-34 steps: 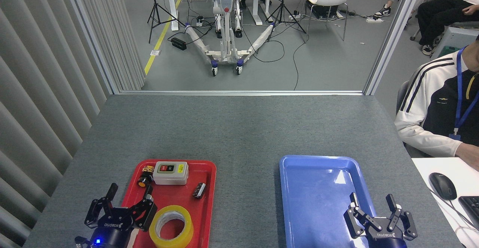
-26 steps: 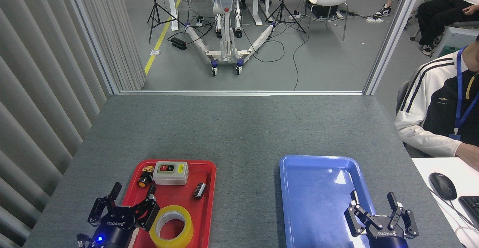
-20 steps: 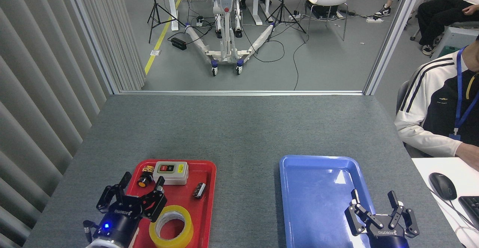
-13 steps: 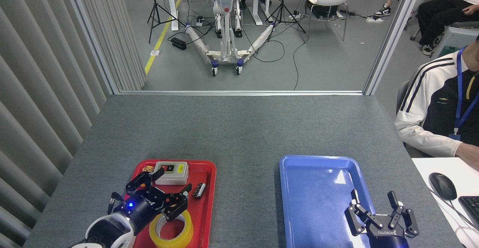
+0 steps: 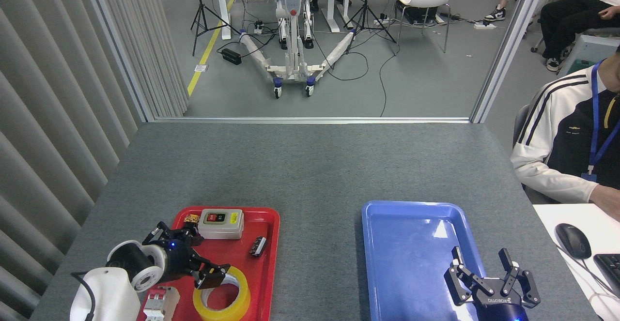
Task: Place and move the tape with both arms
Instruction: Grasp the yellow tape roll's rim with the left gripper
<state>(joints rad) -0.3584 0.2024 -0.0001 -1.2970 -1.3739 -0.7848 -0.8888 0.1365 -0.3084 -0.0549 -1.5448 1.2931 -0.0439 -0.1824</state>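
The tape [image 5: 222, 298], a yellow roll with a whitish core, lies flat at the near end of the red tray [image 5: 271, 217]. My left gripper [image 5: 203, 259] comes in from the lower left and points right, just above the roll's far left rim. Its fingers are spread, so it is open, and the lower fingertip [image 5: 214, 276] sits at the tape's edge; I cannot tell whether it touches. My right gripper [image 5: 490, 275] is open with nothing in it, over the near right part of the blue tray [image 5: 411, 253].
In the red tray are a grey switch box [image 5: 221, 223], a small black part [image 5: 258, 246] and a white breaker [image 5: 157, 304]. A seated person [image 5: 566, 137] is at the right, by a mouse [image 5: 573, 240] on a white desk.
My left arm has lowered, swung right and turned its gripper sideways over the tape's far left rim, uncovering the white breaker. The right gripper has barely moved.
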